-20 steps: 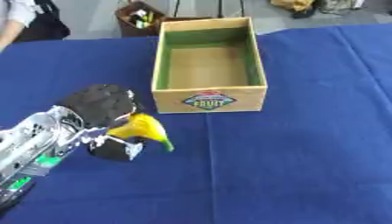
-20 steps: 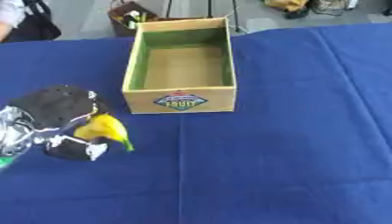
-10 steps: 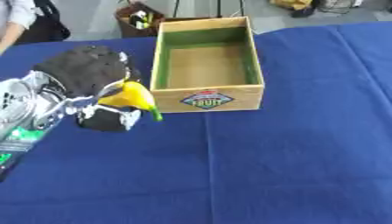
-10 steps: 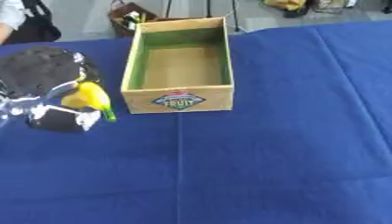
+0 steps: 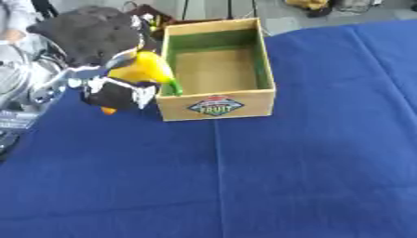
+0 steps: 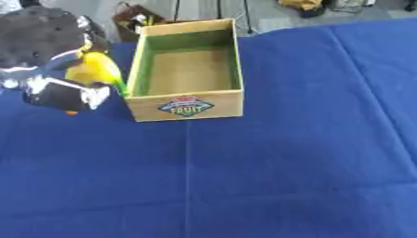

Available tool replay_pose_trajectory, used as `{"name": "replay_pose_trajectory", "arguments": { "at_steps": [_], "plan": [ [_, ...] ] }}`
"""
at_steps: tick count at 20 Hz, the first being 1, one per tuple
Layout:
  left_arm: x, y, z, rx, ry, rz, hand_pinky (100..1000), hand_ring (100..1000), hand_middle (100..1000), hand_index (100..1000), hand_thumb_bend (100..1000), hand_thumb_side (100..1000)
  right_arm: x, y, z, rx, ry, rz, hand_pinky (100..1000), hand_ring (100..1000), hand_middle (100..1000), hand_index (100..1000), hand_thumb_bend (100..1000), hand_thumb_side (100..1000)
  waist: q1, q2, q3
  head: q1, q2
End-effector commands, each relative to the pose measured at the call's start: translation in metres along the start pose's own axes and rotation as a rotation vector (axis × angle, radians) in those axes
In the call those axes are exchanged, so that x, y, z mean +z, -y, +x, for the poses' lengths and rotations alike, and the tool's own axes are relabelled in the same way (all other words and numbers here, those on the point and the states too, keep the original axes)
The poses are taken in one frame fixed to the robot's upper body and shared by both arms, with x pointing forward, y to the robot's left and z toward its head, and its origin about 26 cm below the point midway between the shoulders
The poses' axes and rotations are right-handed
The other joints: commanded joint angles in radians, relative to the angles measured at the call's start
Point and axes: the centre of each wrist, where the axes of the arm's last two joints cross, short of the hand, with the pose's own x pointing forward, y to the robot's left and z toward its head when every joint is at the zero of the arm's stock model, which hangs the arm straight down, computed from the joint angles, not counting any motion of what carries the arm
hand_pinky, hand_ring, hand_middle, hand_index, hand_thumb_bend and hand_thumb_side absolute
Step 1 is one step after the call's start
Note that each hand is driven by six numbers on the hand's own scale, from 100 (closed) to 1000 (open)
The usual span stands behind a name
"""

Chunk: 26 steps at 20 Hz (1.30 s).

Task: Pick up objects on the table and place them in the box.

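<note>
left hand [image 5: 106, 65] curled round yellow fruit [image 5: 145, 69], beside box [image 5: 216, 104]

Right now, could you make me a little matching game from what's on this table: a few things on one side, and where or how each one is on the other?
Things:
1. yellow object
2. box
3. left hand
4. tablecloth

States:
A. blue, covering the table
B. black, raised just left of the box, fingers curled
C. held in the hand, its green tip at the box's left wall
D. open on top, nothing visible inside, a fruit label on its front

Pairs: 1-C, 2-D, 3-B, 4-A
</note>
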Motion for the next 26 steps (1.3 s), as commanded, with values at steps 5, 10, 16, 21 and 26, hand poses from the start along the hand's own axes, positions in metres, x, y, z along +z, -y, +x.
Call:
{"name": "replay_pose_trajectory", "arguments": {
  "at_steps": [5,10,16,21,26],
  "plan": [
    [-0.034,-0.016,-0.012,-0.051,-0.012,0.043,392,504,494,634,100,471,-0.01,0.003,0.004,0.005,0.035,0.031,763,719,616,793,100,916,0.015,-0.018,-0.026,0.017,-0.005],
    [-0.065,-0.02,-0.018,-0.106,-0.05,0.09,399,507,496,637,100,465,-0.012,0.001,0.005,-0.004,0.04,0.035,763,718,615,793,100,913,0.025,-0.009,-0.048,0.025,-0.013],
    [-0.101,-0.012,-0.028,-0.162,-0.124,0.155,406,512,498,642,100,453,-0.014,-0.001,0.005,-0.018,0.049,0.038,763,718,615,793,100,912,0.031,0.002,-0.071,0.037,-0.021],
    [-0.122,0.004,-0.036,-0.232,-0.179,0.185,415,518,501,647,100,442,-0.016,-0.003,0.005,-0.033,0.055,0.041,763,717,613,793,100,910,0.032,0.013,-0.088,0.044,-0.031],
    [-0.138,0.024,-0.039,-0.257,-0.189,0.195,437,536,514,659,100,463,-0.017,-0.005,0.006,-0.044,0.056,0.04,763,717,613,793,100,909,0.03,0.021,-0.095,0.047,-0.036]
  ]
}}
